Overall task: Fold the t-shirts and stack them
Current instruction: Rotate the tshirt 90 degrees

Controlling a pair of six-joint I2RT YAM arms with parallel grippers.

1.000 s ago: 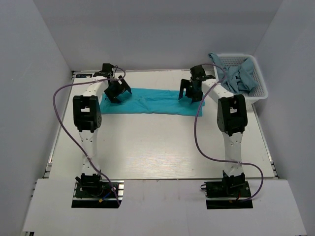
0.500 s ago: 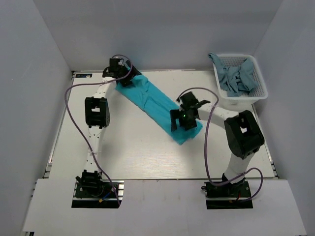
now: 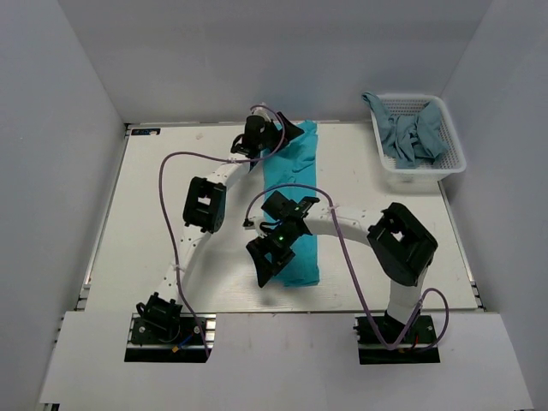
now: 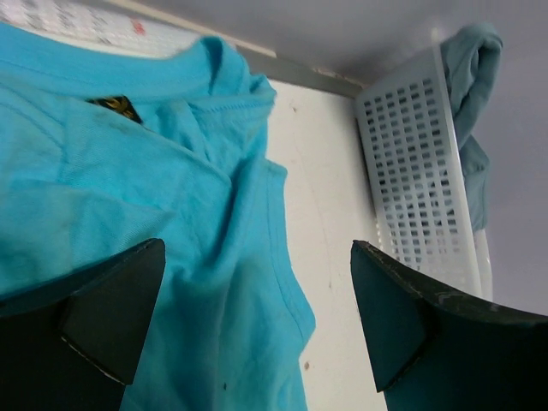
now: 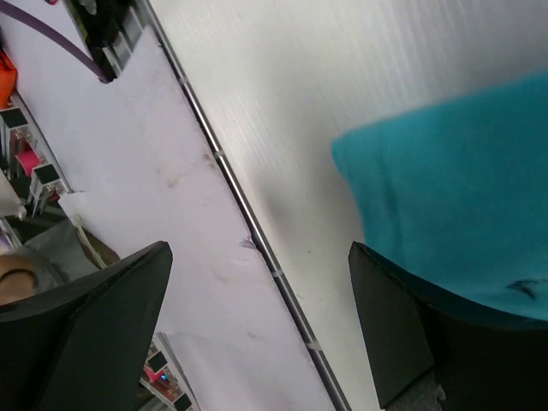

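Note:
The turquoise t-shirt (image 3: 296, 184) lies folded into a long narrow strip down the middle of the table, collar end at the far edge. My left gripper (image 3: 278, 135) hovers over the collar end, open and empty. In the left wrist view (image 4: 257, 250) the shirt (image 4: 128, 214) lies under the spread jaws. My right gripper (image 3: 265, 264) is open and empty at the strip's near left corner. In the right wrist view (image 5: 259, 250) that corner of the shirt (image 5: 462, 197) lies beside the jaws. Duller grey-blue t-shirts (image 3: 413, 130) lie heaped in the basket.
The white lattice basket (image 3: 451, 159) stands at the far right corner and also shows in the left wrist view (image 4: 411, 171). Grey walls close in the table on three sides. A metal rail (image 5: 248, 224) runs along the table's near edge. Purple cables loop off both arms.
Both arms swung the turquoise shirt round from lying across the far side to lying lengthwise down the middle. The left gripper moved right along the far edge; the right moved near and left.

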